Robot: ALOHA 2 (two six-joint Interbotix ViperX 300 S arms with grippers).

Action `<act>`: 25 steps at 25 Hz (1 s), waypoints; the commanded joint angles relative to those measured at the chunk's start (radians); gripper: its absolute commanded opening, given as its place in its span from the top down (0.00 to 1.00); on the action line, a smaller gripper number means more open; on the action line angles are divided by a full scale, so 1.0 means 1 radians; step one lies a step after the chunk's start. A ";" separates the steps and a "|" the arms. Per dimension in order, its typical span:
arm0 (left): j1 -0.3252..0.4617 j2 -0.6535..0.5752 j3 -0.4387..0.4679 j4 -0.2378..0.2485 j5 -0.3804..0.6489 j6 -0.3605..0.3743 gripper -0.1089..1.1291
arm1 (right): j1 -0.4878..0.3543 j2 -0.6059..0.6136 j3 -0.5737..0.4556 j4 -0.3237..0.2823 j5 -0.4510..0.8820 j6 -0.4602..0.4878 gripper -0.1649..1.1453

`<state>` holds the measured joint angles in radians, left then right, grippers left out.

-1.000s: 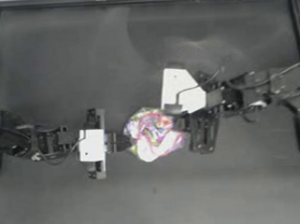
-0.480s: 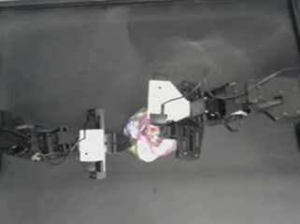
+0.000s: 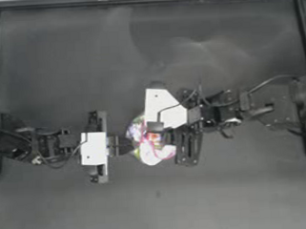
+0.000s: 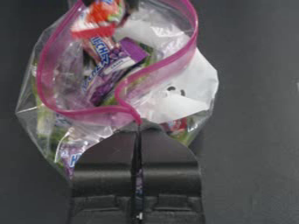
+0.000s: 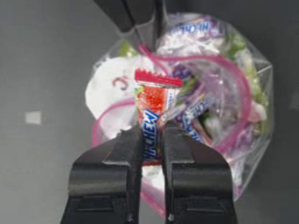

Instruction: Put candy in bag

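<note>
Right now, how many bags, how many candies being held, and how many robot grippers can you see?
Bag: 1
Candy held in the right gripper: 1
Grippers: 2, counting the left gripper, shut on the bag
Total: 4

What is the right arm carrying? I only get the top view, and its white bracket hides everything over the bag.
Observer: The right end effector is shut on one red-orange candy, standing upright between its jaws.
Visitor: Is the bag open?
Observer: Yes. In the left wrist view the pink strip of the bag loops wide apart.
Visitor: What keeps it that way?
Observer: The left end effector is shut on the bag's rim at the pink strip.
Visitor: Is the candy in?
Observer: Not released; it sits at the mouth, gripped.
</note>
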<state>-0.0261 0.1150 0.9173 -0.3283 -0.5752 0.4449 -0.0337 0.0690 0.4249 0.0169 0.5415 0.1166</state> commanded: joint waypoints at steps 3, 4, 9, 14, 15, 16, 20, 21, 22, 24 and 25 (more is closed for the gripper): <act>0.002 -0.034 -0.006 -0.002 -0.005 -0.002 0.81 | 0.003 0.000 -0.026 0.003 -0.009 0.000 0.55; 0.002 -0.034 -0.006 -0.002 -0.005 -0.002 0.81 | 0.003 0.003 -0.026 0.002 -0.014 0.002 0.55; 0.002 -0.034 -0.006 -0.002 -0.005 0.000 0.81 | 0.005 0.014 -0.026 -0.009 -0.020 0.000 0.54; 0.002 -0.034 -0.006 -0.002 -0.005 -0.002 0.81 | 0.003 0.015 -0.028 -0.005 -0.020 -0.002 0.44; 0.002 -0.034 -0.006 -0.002 -0.005 -0.002 0.81 | 0.003 0.015 -0.028 -0.008 -0.020 0.002 0.39; 0.000 -0.034 -0.006 -0.002 -0.005 0.000 0.81 | 0.003 0.015 -0.029 -0.009 -0.020 0.003 0.33; 0.000 -0.035 -0.006 -0.002 -0.003 0.000 0.81 | 0.002 0.015 -0.031 -0.014 -0.020 0.006 0.17; 0.000 -0.037 -0.006 -0.002 -0.003 -0.002 0.81 | 0.002 0.015 -0.034 -0.014 -0.018 0.006 0.15; 0.002 -0.037 -0.005 -0.002 -0.003 0.000 0.81 | 0.002 0.015 -0.038 -0.015 -0.017 0.005 0.15; 0.000 -0.037 -0.005 -0.002 -0.003 -0.002 0.81 | 0.002 0.014 -0.046 -0.020 -0.009 0.005 0.15; 0.000 -0.037 -0.006 -0.002 -0.003 -0.002 0.81 | 0.002 0.012 -0.048 -0.026 -0.005 0.005 0.15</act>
<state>-0.0261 0.1135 0.9173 -0.3283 -0.5752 0.4449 -0.0322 0.1028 0.4034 -0.0015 0.5338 0.1227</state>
